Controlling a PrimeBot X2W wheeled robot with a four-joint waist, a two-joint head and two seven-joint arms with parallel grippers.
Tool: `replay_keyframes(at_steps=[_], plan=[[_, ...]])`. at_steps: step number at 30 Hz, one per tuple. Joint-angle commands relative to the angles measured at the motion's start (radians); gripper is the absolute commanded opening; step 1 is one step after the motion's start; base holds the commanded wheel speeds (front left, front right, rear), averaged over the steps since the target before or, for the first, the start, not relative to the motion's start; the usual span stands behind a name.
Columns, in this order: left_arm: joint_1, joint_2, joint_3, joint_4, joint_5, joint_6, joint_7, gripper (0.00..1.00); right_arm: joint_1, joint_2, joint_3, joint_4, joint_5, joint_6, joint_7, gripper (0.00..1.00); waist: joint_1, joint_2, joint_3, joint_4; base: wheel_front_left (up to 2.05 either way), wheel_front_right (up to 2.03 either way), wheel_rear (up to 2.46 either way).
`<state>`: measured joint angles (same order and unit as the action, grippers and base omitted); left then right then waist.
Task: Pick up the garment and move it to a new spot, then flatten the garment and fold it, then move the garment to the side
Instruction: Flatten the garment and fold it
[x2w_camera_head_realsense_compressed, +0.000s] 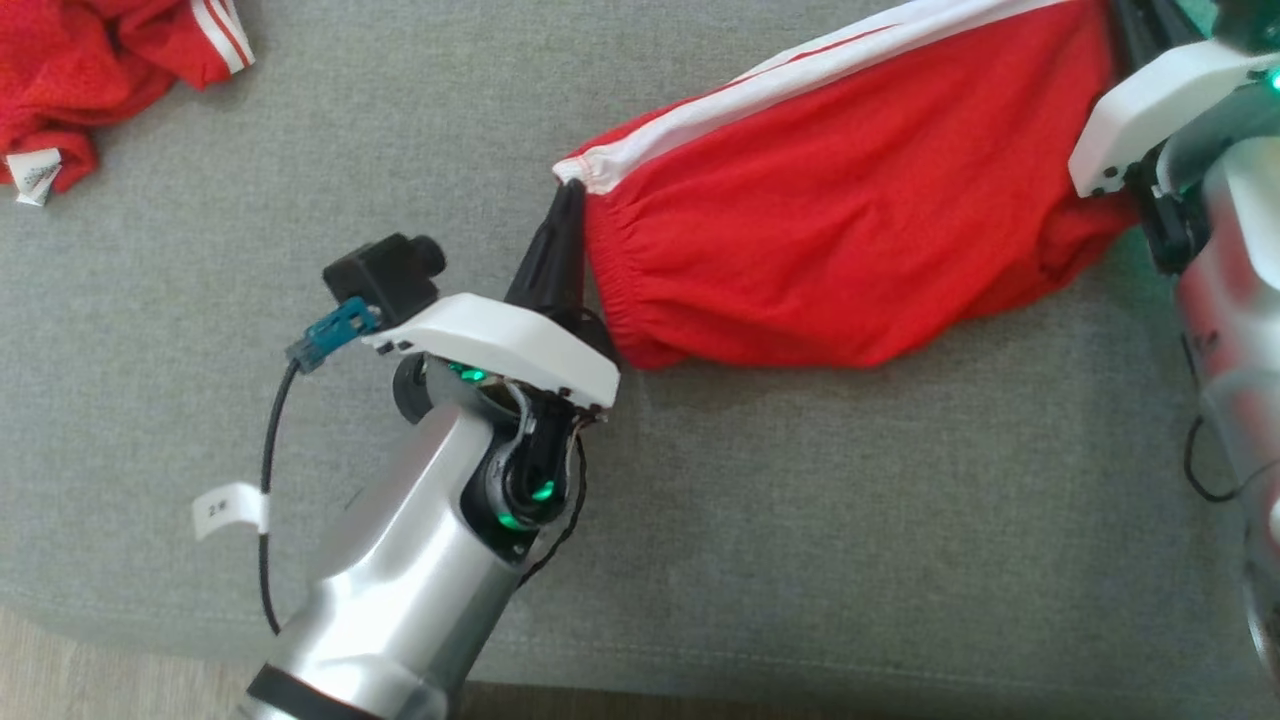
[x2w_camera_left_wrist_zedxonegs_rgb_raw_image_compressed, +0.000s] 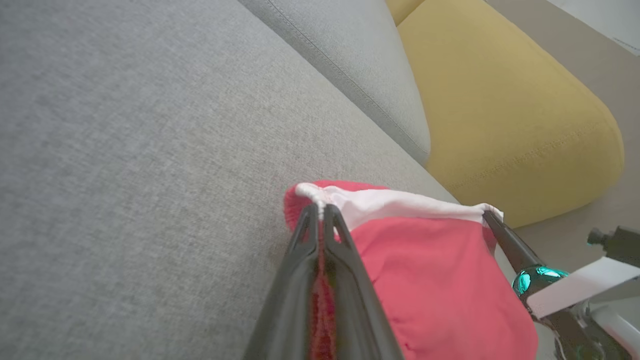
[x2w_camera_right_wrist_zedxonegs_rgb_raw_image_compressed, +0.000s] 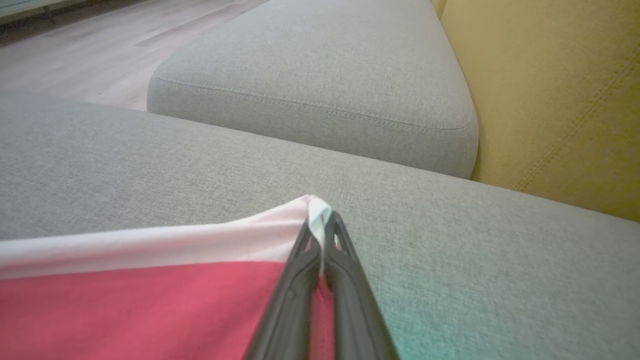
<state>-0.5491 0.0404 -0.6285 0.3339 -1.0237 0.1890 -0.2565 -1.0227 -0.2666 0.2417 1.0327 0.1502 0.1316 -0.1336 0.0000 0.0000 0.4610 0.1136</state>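
A red garment (x2w_camera_head_realsense_compressed: 850, 200) with a white band along its top edge hangs stretched between my two grippers, just above the grey sofa seat (x2w_camera_head_realsense_compressed: 800, 520). My left gripper (x2w_camera_head_realsense_compressed: 568, 195) is shut on the garment's left corner; in the left wrist view its fingers (x2w_camera_left_wrist_zedxonegs_rgb_raw_image_compressed: 320, 212) pinch the white band and red cloth (x2w_camera_left_wrist_zedxonegs_rgb_raw_image_compressed: 425, 270). My right gripper (x2w_camera_right_wrist_zedxonegs_rgb_raw_image_compressed: 320, 220) is shut on the other corner of the white band (x2w_camera_right_wrist_zedxonegs_rgb_raw_image_compressed: 150, 245). The right gripper's finger (x2w_camera_left_wrist_zedxonegs_rgb_raw_image_compressed: 500, 235) also appears in the left wrist view, holding that far corner.
A second red piece of clothing (x2w_camera_head_realsense_compressed: 100, 60) with white stripes and a white tag (x2w_camera_head_realsense_compressed: 35, 175) lies crumpled at the far left of the seat. A yellow cushion (x2w_camera_left_wrist_zedxonegs_rgb_raw_image_compressed: 500, 100) and another grey cushion (x2w_camera_right_wrist_zedxonegs_rgb_raw_image_compressed: 325, 75) border the seat. The wooden floor (x2w_camera_right_wrist_zedxonegs_rgb_raw_image_compressed: 75, 50) lies beyond.
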Motion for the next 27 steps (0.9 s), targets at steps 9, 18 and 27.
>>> replay_keyframes(at_steps=[9,18,27], plan=[[-0.006,0.010,0.037,-0.044,0.164,-0.010,-0.005,1.00,-0.056,0.007,-0.002,0.082,0.041,-0.001,-0.092,1.00,0.0000,0.0000,-0.027,0.003,0.00,0.00,0.00],[0.111,0.038,0.109,-0.166,0.394,-0.050,-0.005,1.00,-0.034,-0.015,0.037,0.151,0.091,-0.001,-0.043,1.00,0.0000,0.0000,-0.105,-0.010,0.00,0.00,0.00],[0.256,0.072,0.188,-0.331,0.534,-0.027,-0.005,1.00,0.035,-0.040,0.160,0.103,0.246,-0.001,0.171,1.00,0.0000,0.0000,-0.136,-0.029,0.00,0.00,0.00]])
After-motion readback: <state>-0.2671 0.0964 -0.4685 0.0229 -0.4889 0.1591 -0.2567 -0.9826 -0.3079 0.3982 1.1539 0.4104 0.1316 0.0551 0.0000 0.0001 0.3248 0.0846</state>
